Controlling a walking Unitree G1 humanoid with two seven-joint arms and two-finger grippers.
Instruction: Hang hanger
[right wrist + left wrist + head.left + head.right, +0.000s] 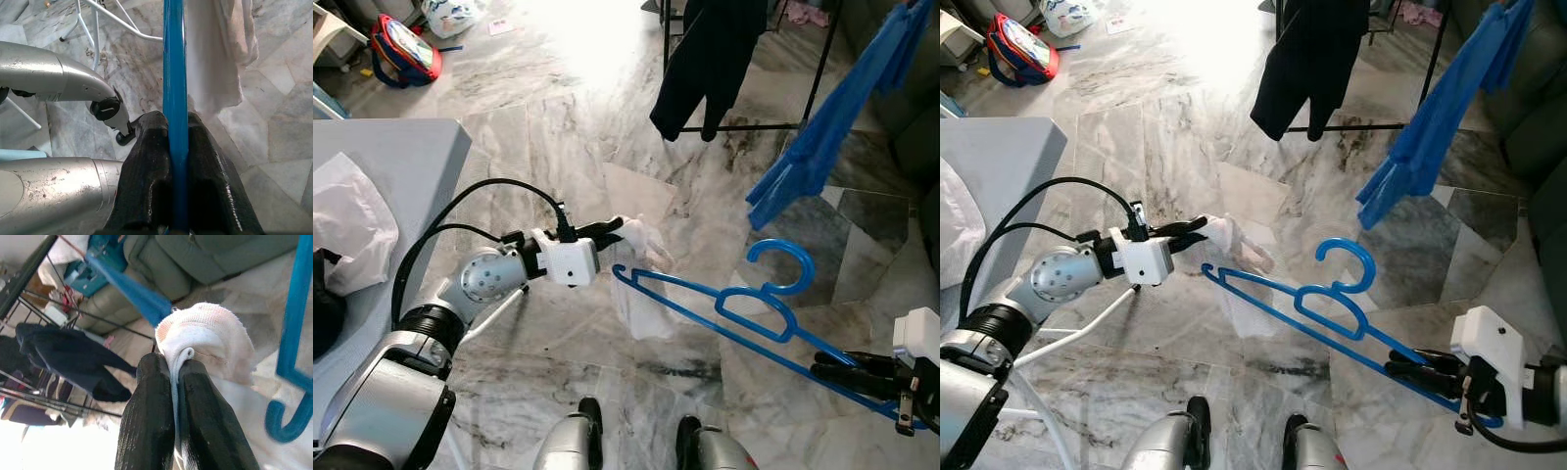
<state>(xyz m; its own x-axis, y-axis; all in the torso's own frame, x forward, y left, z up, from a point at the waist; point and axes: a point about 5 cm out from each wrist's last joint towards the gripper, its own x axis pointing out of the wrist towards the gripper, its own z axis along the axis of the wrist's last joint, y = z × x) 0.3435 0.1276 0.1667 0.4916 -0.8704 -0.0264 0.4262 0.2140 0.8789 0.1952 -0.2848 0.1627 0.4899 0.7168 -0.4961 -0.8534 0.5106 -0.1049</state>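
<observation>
My right gripper is clamped on the blue hanger, holding it by the end of one arm, low on my right side. From there the hanger runs up and across toward my left, tilted, in the air over the marble floor. Its hook points up and curls away from me. The far tip of the hanger ends just beside my left gripper.

My left gripper is closed on a white cloth. In the left wrist view the fabric edge is pinched between the two fingers. The rest of the cloth hangs down below the gripper, behind the hanger's far arm. I cannot tell whether cloth and hanger touch.

Surroundings: a black rack stands ahead. A dark garment hangs from it, and a blue garment hangs on my right. A grey table sits on my left, with a white bag lying on it. A red and blue backpack rests on the floor further off to the left.
</observation>
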